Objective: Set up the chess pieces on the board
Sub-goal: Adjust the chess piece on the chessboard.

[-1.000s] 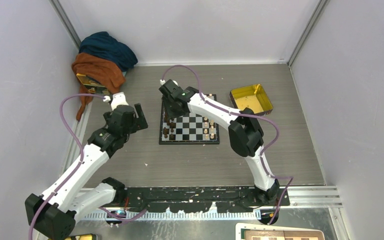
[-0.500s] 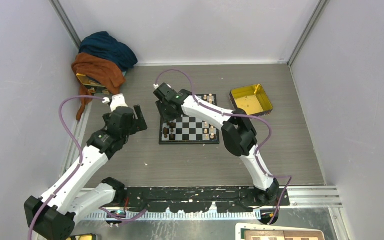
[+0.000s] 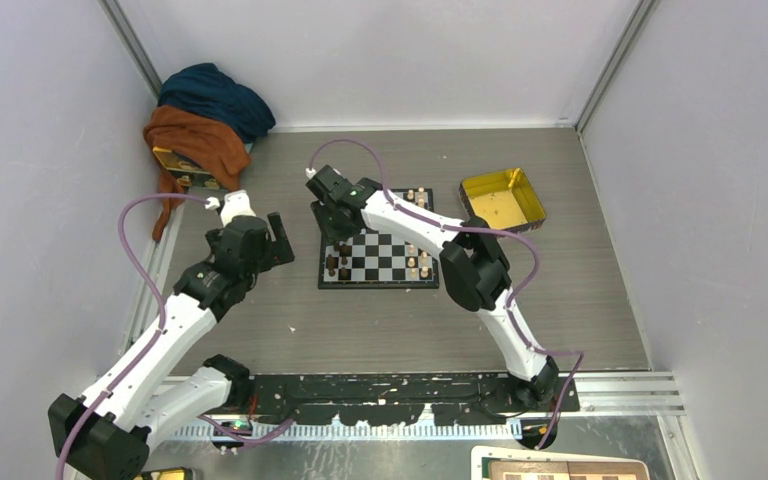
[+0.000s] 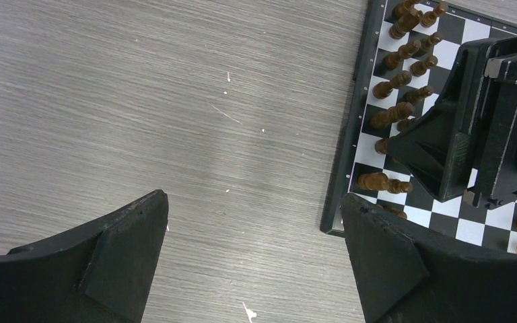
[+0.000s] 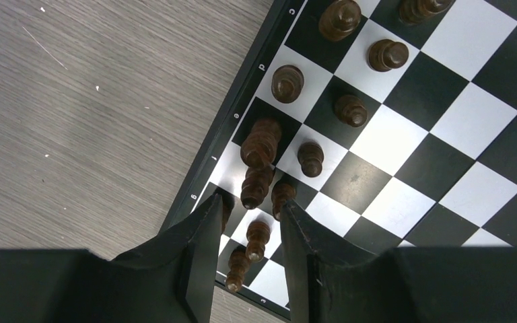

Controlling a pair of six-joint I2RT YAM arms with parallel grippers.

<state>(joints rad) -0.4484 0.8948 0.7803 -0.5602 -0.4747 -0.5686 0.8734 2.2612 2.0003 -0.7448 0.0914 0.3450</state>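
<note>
while low over 1 board [image 3: 385, 255], right gripper [image 5: 250, 205] w/ narrow gap; left gripper [image 4: 254, 200] wide; 1 tray [image 3: 500, 200]

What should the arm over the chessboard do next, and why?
Probably close the right gripper gently on the dark piece standing between its open fingers. That piece is crowded against other dark pieces near the edge of the board, so it likely needs shifting to its own square.
</note>
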